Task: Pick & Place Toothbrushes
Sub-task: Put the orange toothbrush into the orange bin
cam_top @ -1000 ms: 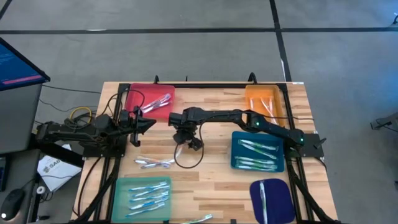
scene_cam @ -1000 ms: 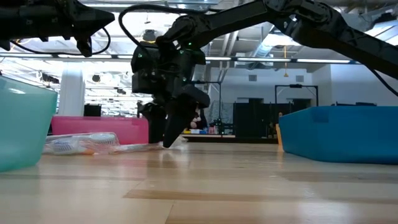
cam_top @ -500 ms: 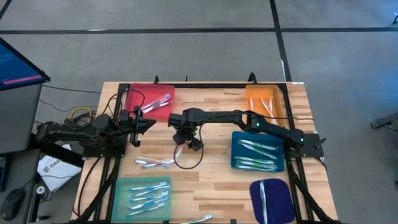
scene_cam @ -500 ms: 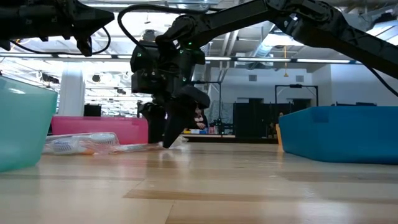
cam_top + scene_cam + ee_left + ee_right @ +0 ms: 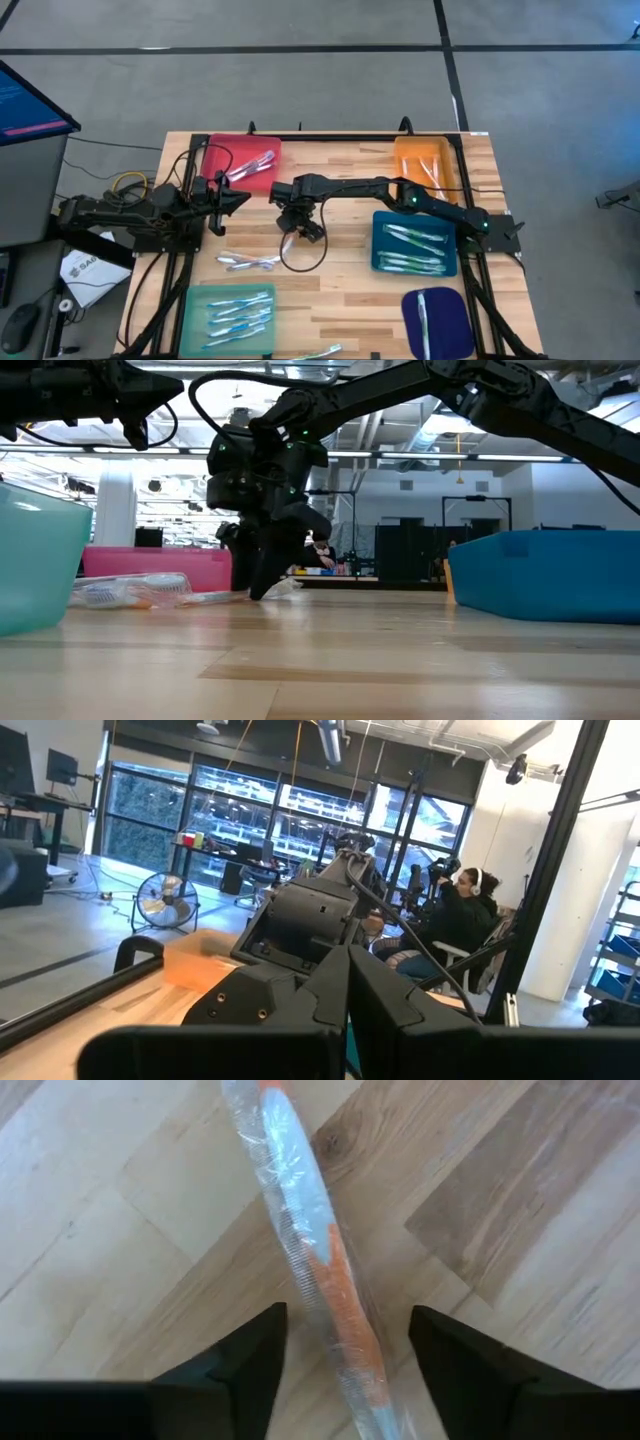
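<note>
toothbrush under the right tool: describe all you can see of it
The toothbrush is a slim stick with a light blue part and an orange part, sealed in clear crinkled wrap. It lies flat on the bare wood table, near its middle, running lengthwise between the fingers of the right tool. The jaws stand open on either side of it, with gaps visible; one end of the toothbrush touches other wrapped toothbrushes.

Wrapped toothbrush [image 5: 318, 1260] — both ends cut off.
</note>
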`<control>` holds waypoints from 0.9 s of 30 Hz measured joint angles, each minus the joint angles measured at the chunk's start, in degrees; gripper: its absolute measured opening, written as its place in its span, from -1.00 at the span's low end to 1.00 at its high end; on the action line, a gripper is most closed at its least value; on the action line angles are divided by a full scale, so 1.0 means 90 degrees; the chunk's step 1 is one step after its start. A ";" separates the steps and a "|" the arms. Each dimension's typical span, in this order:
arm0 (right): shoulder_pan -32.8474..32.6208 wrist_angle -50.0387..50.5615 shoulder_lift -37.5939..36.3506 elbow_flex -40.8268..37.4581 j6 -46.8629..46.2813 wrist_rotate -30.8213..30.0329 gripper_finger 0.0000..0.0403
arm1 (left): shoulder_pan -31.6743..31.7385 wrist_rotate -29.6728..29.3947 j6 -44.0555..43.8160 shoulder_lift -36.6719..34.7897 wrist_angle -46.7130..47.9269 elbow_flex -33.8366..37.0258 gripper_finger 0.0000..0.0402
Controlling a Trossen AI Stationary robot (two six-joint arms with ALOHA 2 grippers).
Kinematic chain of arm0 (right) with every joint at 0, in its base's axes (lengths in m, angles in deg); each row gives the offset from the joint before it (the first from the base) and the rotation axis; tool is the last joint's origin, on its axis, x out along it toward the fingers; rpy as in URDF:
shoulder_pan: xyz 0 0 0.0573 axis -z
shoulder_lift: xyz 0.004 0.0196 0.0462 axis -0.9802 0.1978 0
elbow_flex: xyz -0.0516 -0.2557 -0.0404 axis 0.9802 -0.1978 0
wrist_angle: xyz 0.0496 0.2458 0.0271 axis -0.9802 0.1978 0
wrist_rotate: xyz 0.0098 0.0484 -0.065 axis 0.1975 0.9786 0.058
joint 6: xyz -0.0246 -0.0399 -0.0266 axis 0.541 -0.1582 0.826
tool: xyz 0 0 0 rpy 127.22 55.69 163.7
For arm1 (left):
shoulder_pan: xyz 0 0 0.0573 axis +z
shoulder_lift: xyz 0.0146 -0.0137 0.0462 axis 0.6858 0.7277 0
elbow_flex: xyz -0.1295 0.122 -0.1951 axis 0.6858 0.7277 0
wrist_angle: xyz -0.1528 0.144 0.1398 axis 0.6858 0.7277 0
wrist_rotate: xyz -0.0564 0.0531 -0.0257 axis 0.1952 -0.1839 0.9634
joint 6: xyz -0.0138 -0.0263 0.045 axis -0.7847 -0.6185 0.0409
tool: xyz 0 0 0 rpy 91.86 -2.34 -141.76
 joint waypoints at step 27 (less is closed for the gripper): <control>0.0055 0.0372 -0.0019 -0.0051 -0.1026 -0.0429 -1.00 | 0.0000 0.0002 0.0005 -0.0002 -0.0090 0.0000 -1.00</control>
